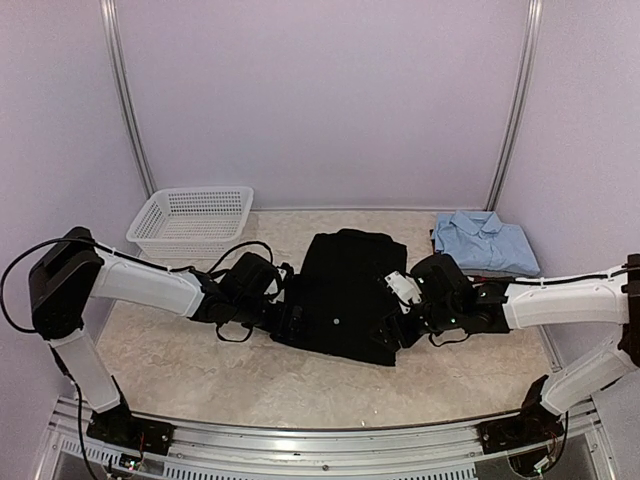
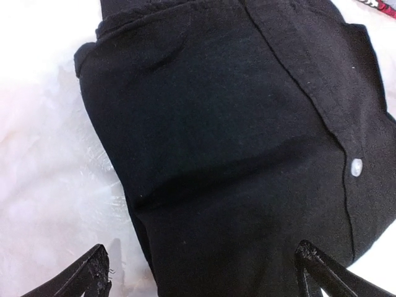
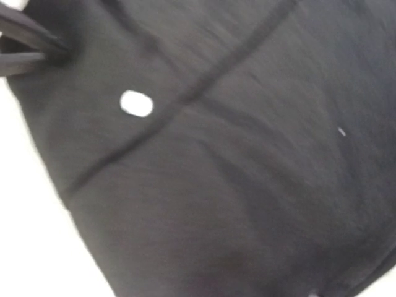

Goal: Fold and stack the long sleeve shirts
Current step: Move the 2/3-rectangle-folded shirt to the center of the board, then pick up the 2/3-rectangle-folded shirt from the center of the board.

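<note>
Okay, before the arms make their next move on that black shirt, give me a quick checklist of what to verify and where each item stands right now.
1. The black shirt is folded compact mid-table: not yet.
2. The left gripper is open, fingers straddling the shirt's edge: ok.
3. The right gripper has a grip at the shirt's right side: cannot tell, its wrist view is blurred.
4. The light blue shirt is folded at the far right, nothing on it: ok.
5. The basket sits apart from the black shirt: ok.

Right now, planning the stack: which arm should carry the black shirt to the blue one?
Right, probably: the right gripper sits on the black shirt, nearest the light blue shirt.
</note>
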Controlling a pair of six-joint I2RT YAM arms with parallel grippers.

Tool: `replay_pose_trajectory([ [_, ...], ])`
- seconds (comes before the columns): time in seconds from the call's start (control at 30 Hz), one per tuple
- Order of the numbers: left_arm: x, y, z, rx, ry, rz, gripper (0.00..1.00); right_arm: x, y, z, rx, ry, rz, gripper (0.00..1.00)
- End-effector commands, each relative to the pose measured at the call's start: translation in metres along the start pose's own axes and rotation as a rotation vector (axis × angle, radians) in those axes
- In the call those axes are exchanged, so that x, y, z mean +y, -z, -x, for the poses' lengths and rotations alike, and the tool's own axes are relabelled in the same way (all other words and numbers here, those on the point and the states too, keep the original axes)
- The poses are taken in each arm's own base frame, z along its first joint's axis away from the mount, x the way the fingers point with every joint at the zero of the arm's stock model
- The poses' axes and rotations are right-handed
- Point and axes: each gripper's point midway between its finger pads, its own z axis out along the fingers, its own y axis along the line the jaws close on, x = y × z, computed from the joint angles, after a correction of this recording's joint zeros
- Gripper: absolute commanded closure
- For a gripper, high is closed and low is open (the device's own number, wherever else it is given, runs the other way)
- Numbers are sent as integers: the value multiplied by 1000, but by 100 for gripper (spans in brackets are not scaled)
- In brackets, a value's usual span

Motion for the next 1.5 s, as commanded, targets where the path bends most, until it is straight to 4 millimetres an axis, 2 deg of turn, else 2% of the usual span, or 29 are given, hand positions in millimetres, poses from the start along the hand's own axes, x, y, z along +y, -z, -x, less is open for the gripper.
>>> replay_pose_trajectory([
  [0.0,-12,27,18,-71,14,-77,1,7,7,-16,26,79,-77,26],
  [0.13,-6,47,27,-121,5,-82,1,14,-1,-33,90,134,-106,25],
  [0.27,-10,69,43,-178,10,-169,1,20,-17,-52,180,182,-103,26],
  [0.47,-3,80,45,-195,-4,-165,3,21,-31,-70,275,234,-128,29],
  [0.57,-9,82,43,-203,-36,-195,2,17,-36,-82,325,252,-158,34],
  [0.7,-20,92,46,-233,-62,-239,1,14,-39,-94,370,265,-187,52],
  [0.83,-30,102,46,-260,-121,-268,1,18,-34,-102,388,258,-175,86],
  [0.9,-39,105,42,-276,-167,-288,1,27,-28,-103,381,247,-129,99],
  [1.03,-59,109,26,-278,-287,-315,2,51,-11,-106,359,187,11,100],
  [1.23,-97,118,-7,-246,-497,-367,3,107,28,-114,359,76,334,100],
  [1.3,-115,121,-25,-227,-622,-376,2,112,38,-118,367,32,367,100],
  [1.47,-130,120,-76,-109,-875,-345,1,111,60,-134,395,-85,395,100],
])
